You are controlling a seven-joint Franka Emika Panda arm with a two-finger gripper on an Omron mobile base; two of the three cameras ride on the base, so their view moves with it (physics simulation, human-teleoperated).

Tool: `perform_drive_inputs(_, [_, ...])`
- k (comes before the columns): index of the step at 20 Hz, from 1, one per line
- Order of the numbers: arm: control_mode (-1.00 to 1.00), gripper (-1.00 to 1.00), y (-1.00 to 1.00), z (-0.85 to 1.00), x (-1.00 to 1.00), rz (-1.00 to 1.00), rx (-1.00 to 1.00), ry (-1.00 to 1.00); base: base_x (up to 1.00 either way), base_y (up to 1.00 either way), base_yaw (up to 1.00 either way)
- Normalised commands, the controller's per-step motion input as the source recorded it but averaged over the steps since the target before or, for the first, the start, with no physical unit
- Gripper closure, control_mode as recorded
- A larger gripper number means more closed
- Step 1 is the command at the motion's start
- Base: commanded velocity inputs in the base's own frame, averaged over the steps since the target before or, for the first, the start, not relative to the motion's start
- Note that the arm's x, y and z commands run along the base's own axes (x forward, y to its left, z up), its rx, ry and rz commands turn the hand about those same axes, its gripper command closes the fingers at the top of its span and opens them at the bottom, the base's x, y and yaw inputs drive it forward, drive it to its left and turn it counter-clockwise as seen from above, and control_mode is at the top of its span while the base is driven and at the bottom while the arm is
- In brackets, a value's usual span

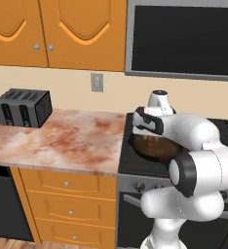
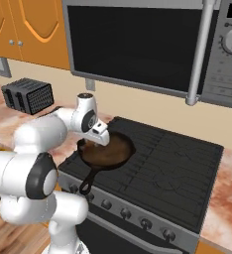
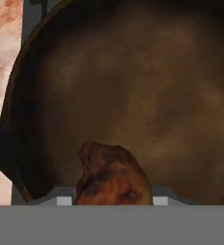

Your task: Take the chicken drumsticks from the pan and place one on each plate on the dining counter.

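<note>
- Gripper [image 2: 94, 141] hangs low over the near-left part of the pan, wrist pointing down; in the right base view its fingertips sit just above the pan floor.
- Jaws stand partly closed on a chicken drumstick [image 3: 113, 178], which fills the gap between the fingers at the bottom of the hand view. Whether the drumstick is lifted clear of the pan floor or touching it cannot be told.
- Pan [image 2: 109, 151], a round dark skillet with low sides, rests on the front-left burner of the stove [image 2: 172, 168]. Its long straight handle [image 2: 89, 181] points toward the stove's front edge, ending near the control knobs.
- Pan floor beyond the drumstick is bare brown surface up to the far rim [image 3: 133, 9] in the hand view; the left rim [image 3: 4, 139] curves close beside the gripped piece.
- Stove grates to the right of the pan are unoccupied, giving open room on that side.
- Marbled worktop [image 1: 57, 138] adjoins the stove on the left, its right edge close to the pan's left rim.
- Toaster [image 1: 23, 108], dark, stands at the far left of the worktop against the wall, well apart from the pan.
- Microwave [image 2: 152, 47] hangs above the stove, limiting headroom over the rear burners; orange wall cabinets [image 1: 57, 31] hang above the worktop.
</note>
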Motion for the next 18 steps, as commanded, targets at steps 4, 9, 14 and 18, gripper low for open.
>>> perform_drive_inputs(4, [-1.00,1.00,-0.14,0.29,-0.92,-0.01,0.00,-0.08,0.00,0.00,0.00])
perform_drive_inputs(9, [-1.00,1.00,-0.08,0.28,-0.80,-0.02,0.00,-0.09,0.00,0.00,0.00])
perform_drive_inputs(14, [-1.00,1.00,0.00,0.32,-0.69,-0.07,0.00,-0.01,0.00,0.00,0.00])
perform_drive_inputs(18, [-1.00,1.00,0.00,0.20,-0.53,-0.07,-0.01,0.00,0.00,0.00,0.00])
